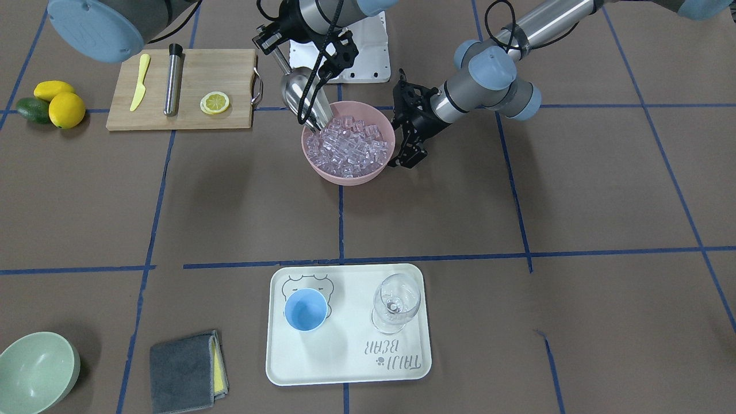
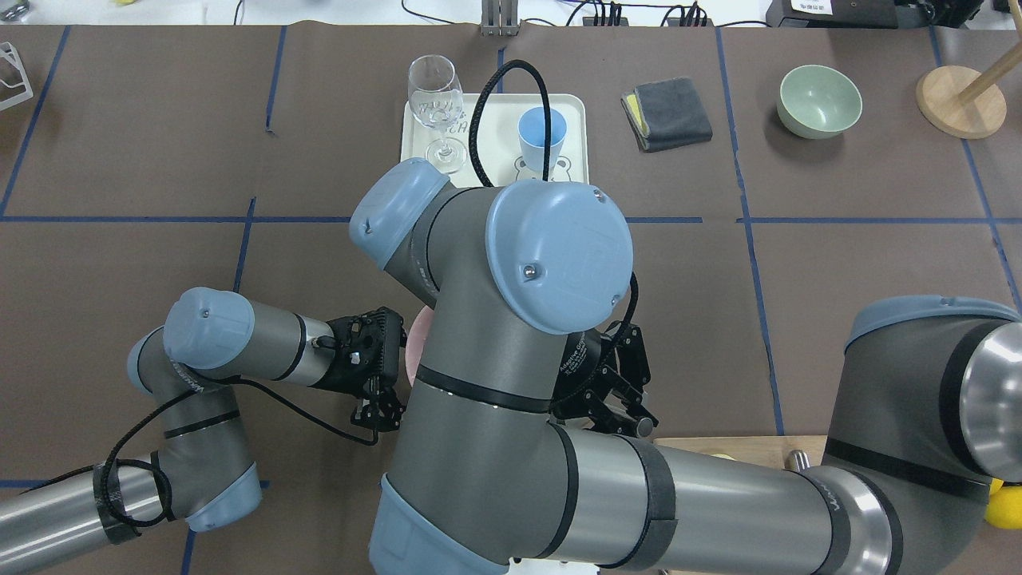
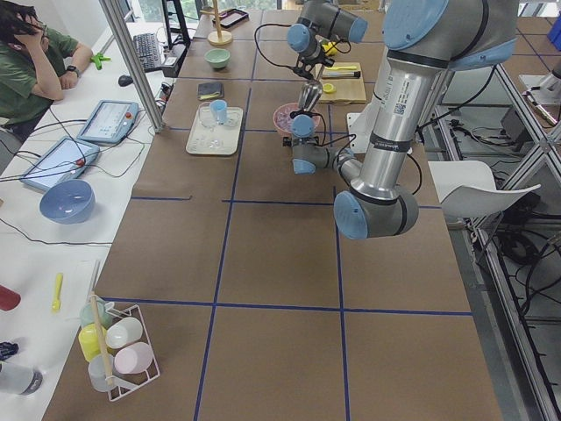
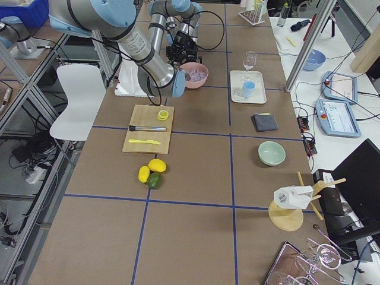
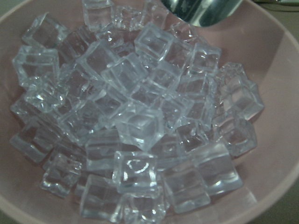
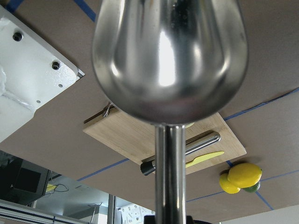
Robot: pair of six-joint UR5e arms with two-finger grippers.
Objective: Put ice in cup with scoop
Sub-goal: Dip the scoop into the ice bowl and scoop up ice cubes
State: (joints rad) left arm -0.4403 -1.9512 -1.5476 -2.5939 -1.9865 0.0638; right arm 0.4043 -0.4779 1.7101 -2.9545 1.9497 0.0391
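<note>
Tray [image 1: 322,363] lettered "BEAR", cup [image 1: 306,309], wine glass [image 1: 395,303]

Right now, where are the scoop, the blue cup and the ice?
scoop [image 1: 293,86]: front-facing view, its shiny trough.
blue cup [image 1: 306,309]: front-facing view, its inside.
ice [image 1: 348,145]: front-facing view, heap's middle.

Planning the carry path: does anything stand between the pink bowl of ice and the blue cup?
Nothing visible does: only bare table lies between the bowl and the cup. The wine glass stands beside the cup on the same tray, off that line.
</note>
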